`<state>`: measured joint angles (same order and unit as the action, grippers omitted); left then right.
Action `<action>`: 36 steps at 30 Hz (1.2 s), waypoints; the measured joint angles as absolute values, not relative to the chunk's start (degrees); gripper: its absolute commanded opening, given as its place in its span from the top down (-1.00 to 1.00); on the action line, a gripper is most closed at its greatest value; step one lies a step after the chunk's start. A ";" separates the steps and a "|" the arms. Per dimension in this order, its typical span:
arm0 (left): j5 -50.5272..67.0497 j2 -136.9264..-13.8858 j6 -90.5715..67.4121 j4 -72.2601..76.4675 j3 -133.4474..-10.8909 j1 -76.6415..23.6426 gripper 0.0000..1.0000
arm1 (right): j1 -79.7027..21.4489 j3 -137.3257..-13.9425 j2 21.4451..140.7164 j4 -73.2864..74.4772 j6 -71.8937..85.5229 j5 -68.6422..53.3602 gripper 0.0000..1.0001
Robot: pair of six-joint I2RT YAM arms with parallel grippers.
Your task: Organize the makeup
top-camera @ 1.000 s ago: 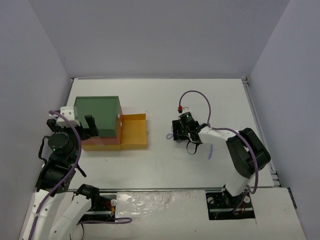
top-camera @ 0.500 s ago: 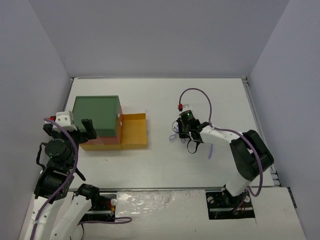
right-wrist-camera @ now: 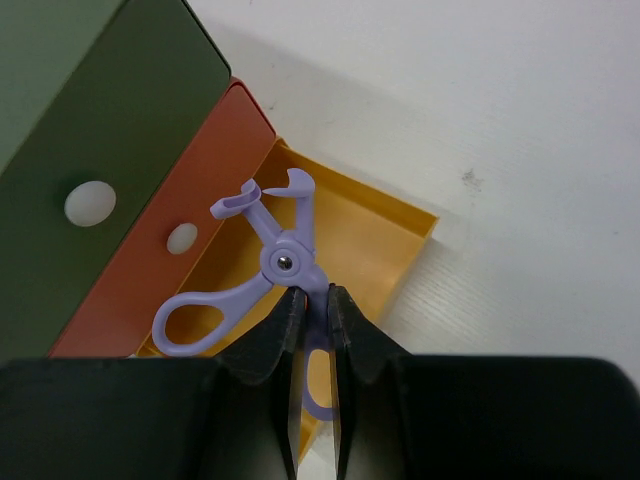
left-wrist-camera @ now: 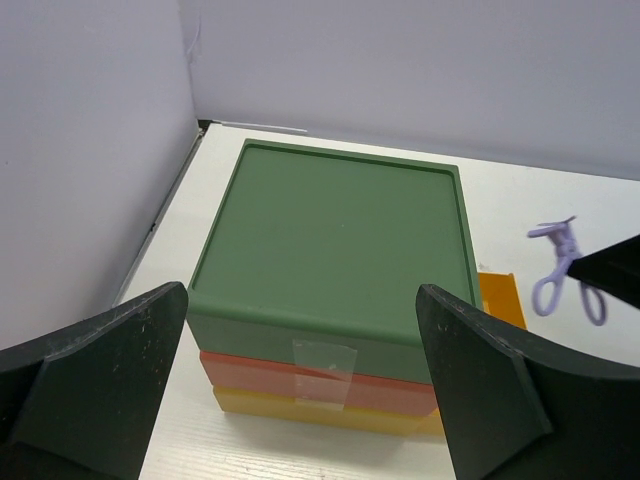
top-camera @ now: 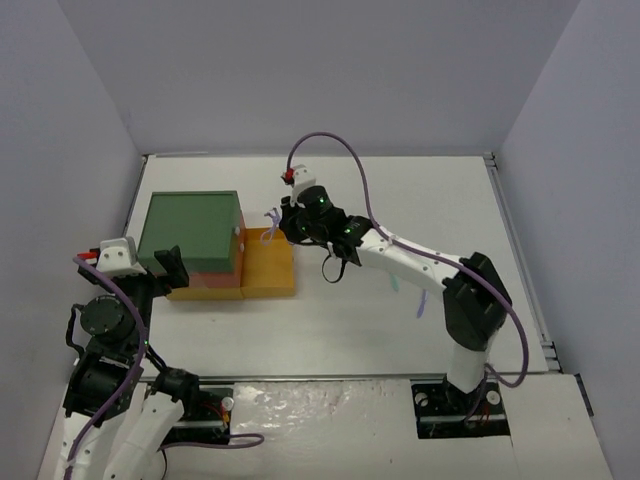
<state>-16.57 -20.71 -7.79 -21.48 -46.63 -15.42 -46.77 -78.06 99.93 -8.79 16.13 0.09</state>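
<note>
You have a white table (top-camera: 350, 325) between pale walls (top-camera: 300, 70). Your right gripper (right-wrist-camera: 312, 298) pinches the lavender loop-handled tool (right-wrist-camera: 284, 262) over the yellow drawer (top-camera: 268, 268) of the drawer box (top-camera: 190, 228); left gripper (left-wrist-camera: 302, 295) gapes

In the overhead view the drawer box (top-camera: 192, 228) stands on the counter (top-camera: 400, 190) at left of centre, its lowest drawer (top-camera: 270, 270) pulled out to its right. The scissor-like tool (top-camera: 271, 221) hangs above that drawer's upper part, pinched in the right claw (top-camera: 283, 222) just to its right. The left claw (left-wrist-camera: 302, 292) hangs high by the box's left edge, apart from it, fingers spread. A thin stick (top-camera: 420, 304) lies on the counter right of centre, well apart from the box
</note>
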 measured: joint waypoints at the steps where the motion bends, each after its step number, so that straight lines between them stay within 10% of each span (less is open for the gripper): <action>1: -16.58 -20.57 -7.86 -21.61 -46.55 -15.42 -0.94 | -47.18 -79.12 101.93 -9.08 16.27 -0.26 0.90; 12: -16.57 -20.43 -8.12 -22.72 -46.13 -15.42 -0.94 | -49.32 -83.90 114.88 -8.63 17.52 -1.11 -0.16; 36: -16.38 -20.84 -8.17 -23.10 -46.11 -15.42 -0.94 | -22.34 -45.59 85.80 -1.85 19.39 7.07 -0.07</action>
<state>-16.38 -20.84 -8.17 -23.10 -46.11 -15.42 -22.34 -45.59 85.80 -1.85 19.39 7.07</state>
